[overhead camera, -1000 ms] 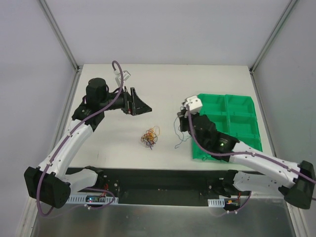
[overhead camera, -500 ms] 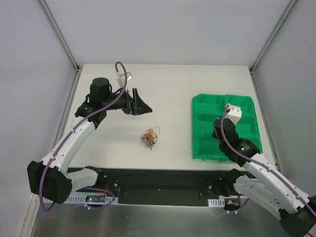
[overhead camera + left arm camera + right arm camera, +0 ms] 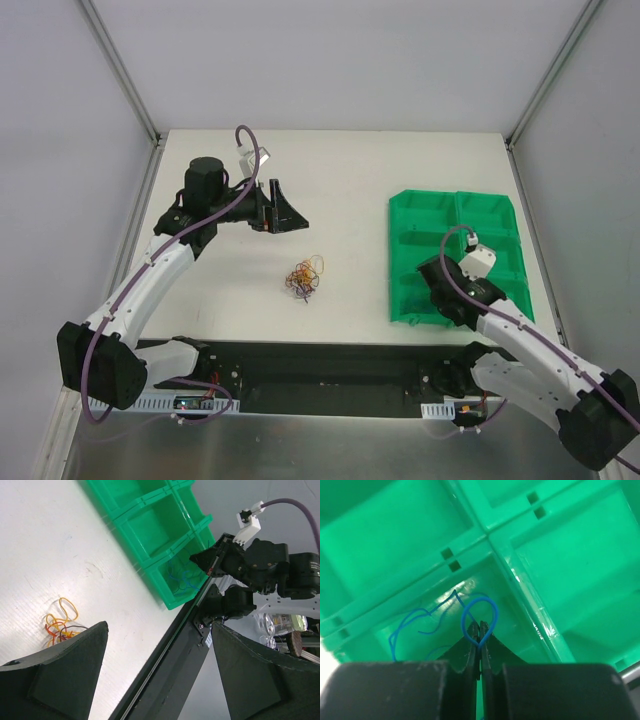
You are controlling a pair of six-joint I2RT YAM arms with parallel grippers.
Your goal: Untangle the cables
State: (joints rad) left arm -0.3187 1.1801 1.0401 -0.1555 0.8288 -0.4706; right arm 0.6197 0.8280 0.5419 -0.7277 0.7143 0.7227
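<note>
A small knot of thin orange, yellow, red and dark cables (image 3: pixel 305 278) lies on the white table between the arms; it also shows in the left wrist view (image 3: pixel 60 625). My left gripper (image 3: pixel 285 215) hovers behind the knot, open and empty (image 3: pixel 159 630). My right gripper (image 3: pixel 428 272) is down in the near-left compartment of the green tray (image 3: pixel 500 215). It is shut on a thin blue cable (image 3: pixel 479 616), which loops above the tips (image 3: pixel 480 630) and trails left across the compartment floor. The blue cable also shows in the left wrist view (image 3: pixel 182 575).
The green tray (image 3: pixel 150 525) has several compartments divided by ribbed walls (image 3: pixel 470 550). A black bar (image 3: pixel 320 360) runs along the table's near edge. The enclosure's walls stand on three sides.
My right arm swung from the table's middle to the tray with the blue cable, then sank into the near-left compartment. My left arm barely moved. The knot has not moved.
</note>
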